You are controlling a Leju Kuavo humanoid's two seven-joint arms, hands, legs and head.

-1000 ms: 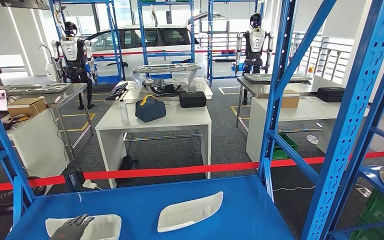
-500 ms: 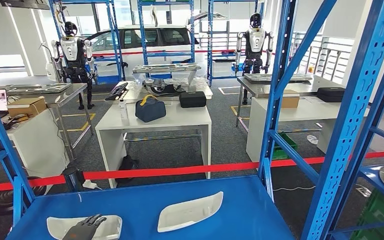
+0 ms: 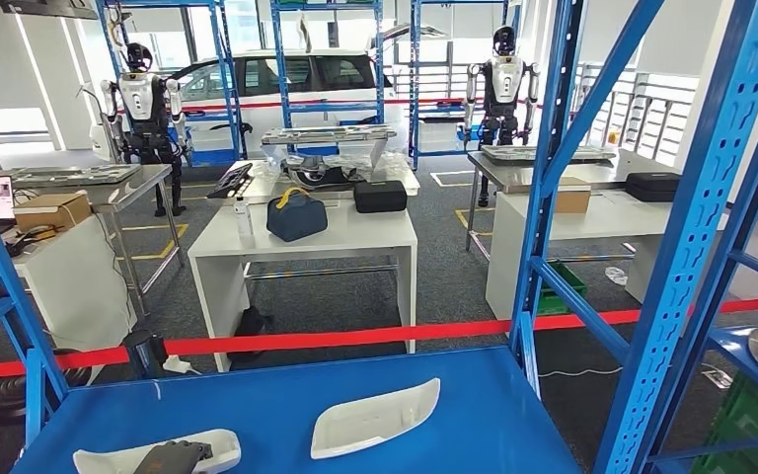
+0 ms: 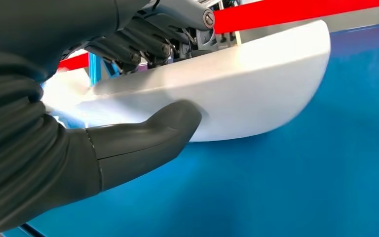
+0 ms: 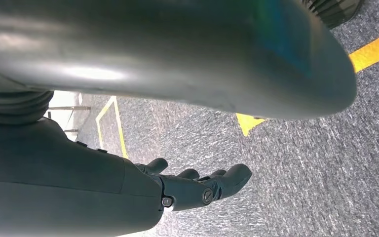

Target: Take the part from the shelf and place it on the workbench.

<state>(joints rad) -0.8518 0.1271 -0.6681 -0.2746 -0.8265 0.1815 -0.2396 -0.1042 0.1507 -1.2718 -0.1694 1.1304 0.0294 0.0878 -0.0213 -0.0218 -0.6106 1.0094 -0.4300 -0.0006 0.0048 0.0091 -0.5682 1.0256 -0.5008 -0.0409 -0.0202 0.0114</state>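
Observation:
A white curved shell part (image 3: 118, 458) lies at the near left of the blue shelf deck (image 3: 257, 405). My left hand (image 3: 172, 457) grips it there. In the left wrist view the thumb (image 4: 148, 140) presses under the part (image 4: 246, 94) and the dark fingers (image 4: 143, 42) curl over its upper rim. A second white part (image 3: 375, 418) lies free on the shelf to the right. My right hand (image 5: 192, 187) hangs over grey carpet, its fingers loosely apart and holding nothing.
Blue shelf uprights (image 3: 696, 227) stand close on the right and another (image 3: 0, 286) on the left. A red tape (image 3: 355, 338) runs behind the shelf. Beyond it stands a white table (image 3: 355, 237) with a dark bag (image 3: 296, 215), other benches, and two idle robots.
My left hand has drawn back toward the near shelf edge and curled its fingers around the white part, which slid left and nearer with it.

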